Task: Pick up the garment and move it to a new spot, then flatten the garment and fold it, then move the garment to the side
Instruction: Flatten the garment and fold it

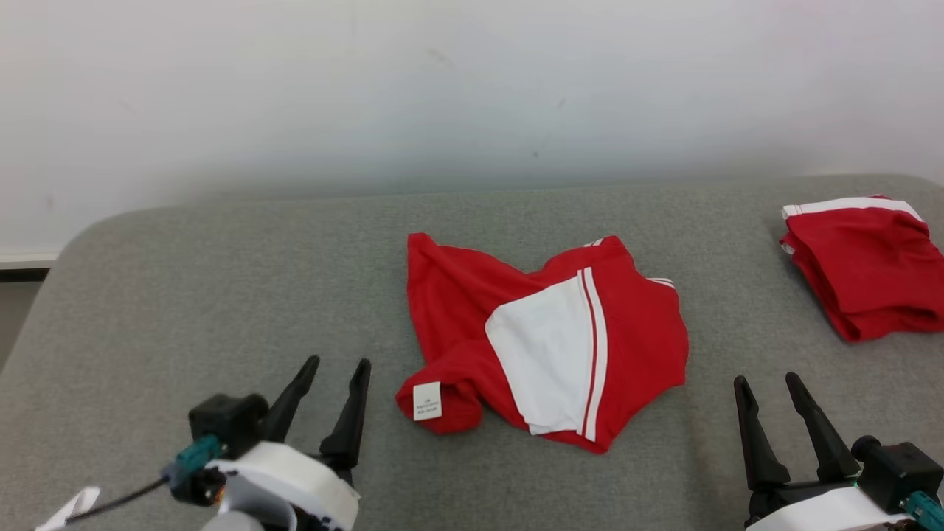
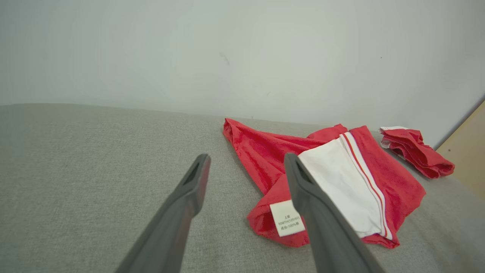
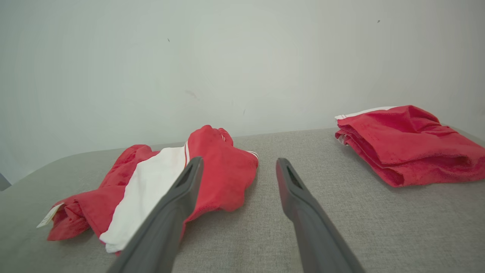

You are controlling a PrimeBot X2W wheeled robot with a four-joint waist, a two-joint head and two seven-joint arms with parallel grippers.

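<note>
Garment (image 1: 546, 339) sits crumpled mid-surface, red with a white panel and white stripes facing up; not flattened, not folded. Its white label (image 1: 427, 400) shows at the near-left corner. I see the left gripper (image 1: 338, 361) at the near left, close to that label corner but clear of the cloth, jaws spread with nothing between them. The right gripper (image 1: 765, 378) is at the near right, off the garment's right edge, jaws likewise spread and empty. The grey padded surface (image 1: 221, 295) carries everything. A second red garment (image 1: 866, 265) lies folded at the far right, well apart from the first. Pale wall (image 1: 442, 88) is behind.
</note>
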